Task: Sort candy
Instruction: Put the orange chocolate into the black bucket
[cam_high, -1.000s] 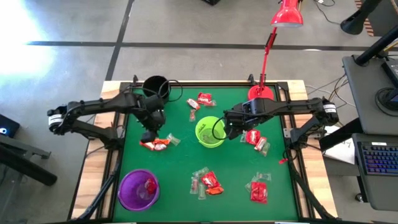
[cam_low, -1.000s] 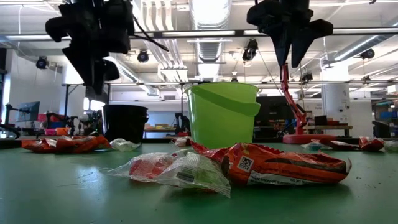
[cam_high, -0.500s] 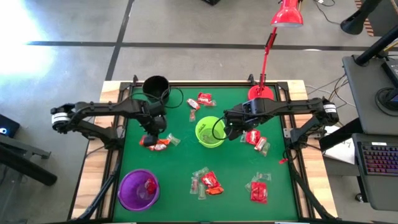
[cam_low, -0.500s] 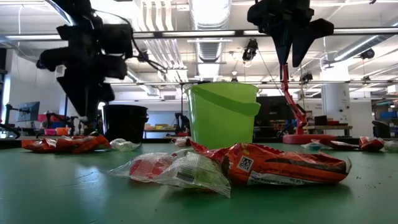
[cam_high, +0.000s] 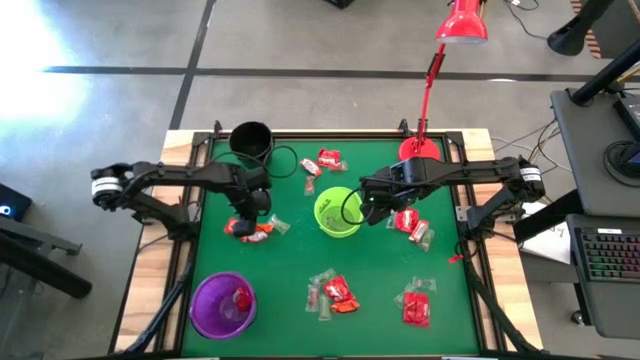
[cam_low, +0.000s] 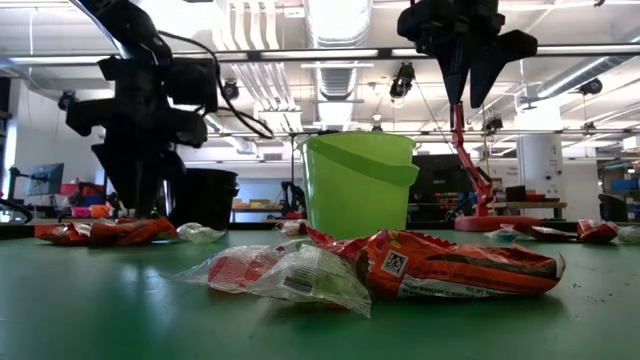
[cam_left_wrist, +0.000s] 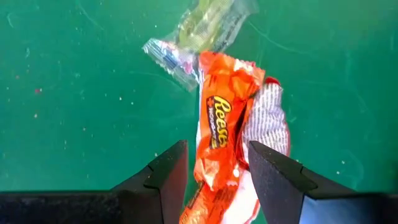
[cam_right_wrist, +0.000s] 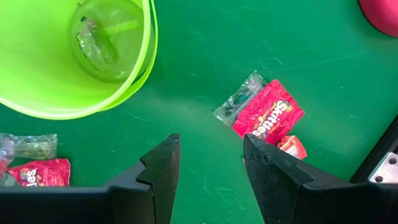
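Candy lies scattered over the green table (cam_high: 290, 270): shiny orange and red wrappers, crinkled and flat, mixed with clear pale ones that look soft and wrinkled. One orange pack (cam_left_wrist: 219, 124) with printed letters rests on the mat with a clear wrapper (cam_left_wrist: 199, 31) touching its far end. The left gripper (cam_left_wrist: 212, 177) is low over this orange pack, its two dark fingers standing apart on either side of it and not closed on it. The right gripper (cam_right_wrist: 206, 171) hangs open and holds nothing, just beside the round green cup (cam_high: 337, 212), which is smooth plastic and has a clear wrapper at its bottom. Near it lies a red pack (cam_right_wrist: 267, 117) with a clear one next to it. A purple cup (cam_high: 222, 304) with a red piece inside stands near one table corner, a black cup (cam_high: 251, 141) near another. The mat is matte green with small specks, framed by pale wood. A red lamp (cam_high: 440, 75) stands at the table's far edge, and behind it the room shows a grey floor and ceiling pipes.
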